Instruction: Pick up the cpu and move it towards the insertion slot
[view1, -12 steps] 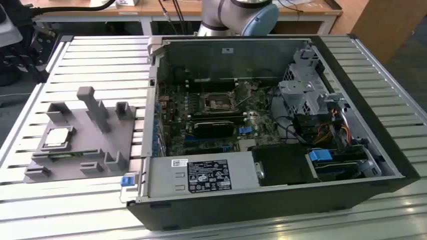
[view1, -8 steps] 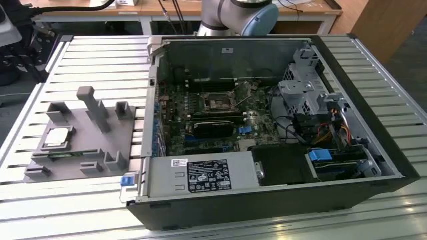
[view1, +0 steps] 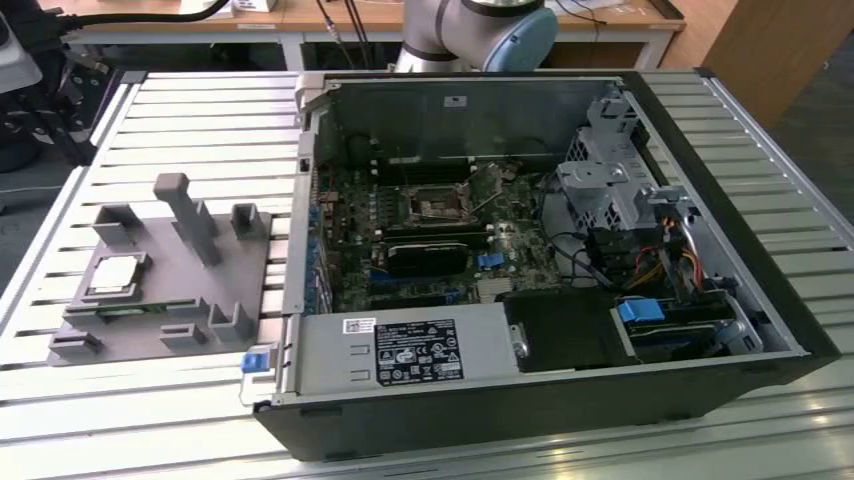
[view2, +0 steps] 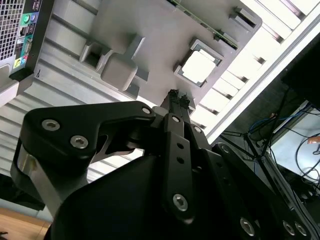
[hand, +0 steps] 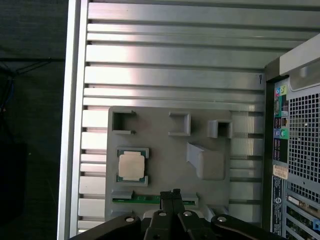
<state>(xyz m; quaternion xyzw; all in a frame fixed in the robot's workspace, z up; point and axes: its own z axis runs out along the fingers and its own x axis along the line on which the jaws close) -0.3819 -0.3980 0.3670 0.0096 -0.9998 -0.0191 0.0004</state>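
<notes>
I'm watching the gripper (hand: 172, 193) hovering near the cpu (hand: 132, 166), its fingers seemingly pinched together, gripping nothing; the chip is sitting in its grey fixture (hand: 160, 150).

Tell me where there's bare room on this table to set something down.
Bare slatted table lies between the grey fixture and the far edge, and along the near edge before the computer case. Crowded: the fixture, holding the cpu, and the case's interior around the insertion slot.
</notes>
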